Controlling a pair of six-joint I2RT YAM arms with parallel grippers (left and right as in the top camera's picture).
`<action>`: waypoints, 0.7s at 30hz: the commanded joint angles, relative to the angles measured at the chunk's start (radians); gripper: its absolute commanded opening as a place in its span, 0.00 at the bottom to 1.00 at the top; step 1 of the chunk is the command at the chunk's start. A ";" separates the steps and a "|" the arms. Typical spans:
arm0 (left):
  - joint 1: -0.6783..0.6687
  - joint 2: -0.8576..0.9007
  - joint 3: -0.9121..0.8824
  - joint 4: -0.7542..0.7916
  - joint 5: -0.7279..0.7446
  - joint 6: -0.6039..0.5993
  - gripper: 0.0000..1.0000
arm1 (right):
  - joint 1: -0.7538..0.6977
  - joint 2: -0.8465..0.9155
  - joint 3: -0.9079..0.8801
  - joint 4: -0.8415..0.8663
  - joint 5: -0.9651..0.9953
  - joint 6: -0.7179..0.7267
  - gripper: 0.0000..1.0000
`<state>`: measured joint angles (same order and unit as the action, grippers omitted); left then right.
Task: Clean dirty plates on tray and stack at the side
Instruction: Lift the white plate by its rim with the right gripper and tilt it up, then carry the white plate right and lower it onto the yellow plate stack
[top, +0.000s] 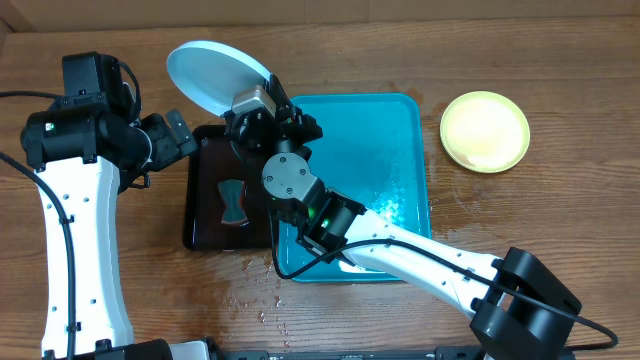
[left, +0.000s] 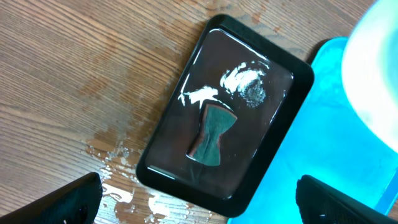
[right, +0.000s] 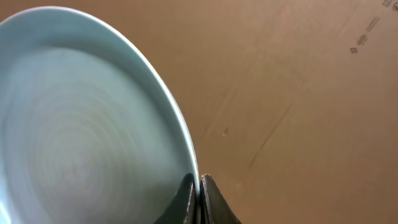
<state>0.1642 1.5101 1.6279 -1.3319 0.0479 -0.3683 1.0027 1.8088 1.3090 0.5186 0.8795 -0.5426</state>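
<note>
My right gripper (top: 252, 104) is shut on the rim of the pale mint-white plate (top: 213, 73) and holds it tilted in the air, above the far left corner of the teal tray (top: 390, 160). In the right wrist view the jaws (right: 199, 198) pinch the plate's edge (right: 81, 124); no red smear shows on it. A pale yellow-green plate (top: 485, 131) lies on the table to the right of the tray. My left gripper (top: 176, 136) is open and empty, hovering over the black tray's left edge. The held plate (left: 375, 68) and the teal tray (left: 311, 149) also show in the left wrist view.
A smaller black tray (top: 205, 205) holding water sits left of the teal tray, with a dark sponge (top: 233, 203) lying in it; both also show in the left wrist view, the black tray (left: 168, 130) and the sponge (left: 212, 135). Water drops (top: 250, 292) wet the wood by the front.
</note>
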 joint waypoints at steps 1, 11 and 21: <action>-0.001 0.006 0.017 0.001 -0.006 -0.006 1.00 | -0.004 -0.026 0.027 -0.060 0.010 0.126 0.04; -0.001 0.006 0.017 0.001 -0.007 -0.006 0.99 | -0.099 -0.026 0.027 -0.576 -0.108 0.824 0.04; -0.001 0.006 0.017 0.001 -0.006 -0.006 1.00 | -0.235 -0.041 0.027 -0.793 -0.411 1.105 0.04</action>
<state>0.1642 1.5105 1.6279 -1.3319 0.0479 -0.3683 0.8040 1.8084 1.3201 -0.2726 0.5381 0.4587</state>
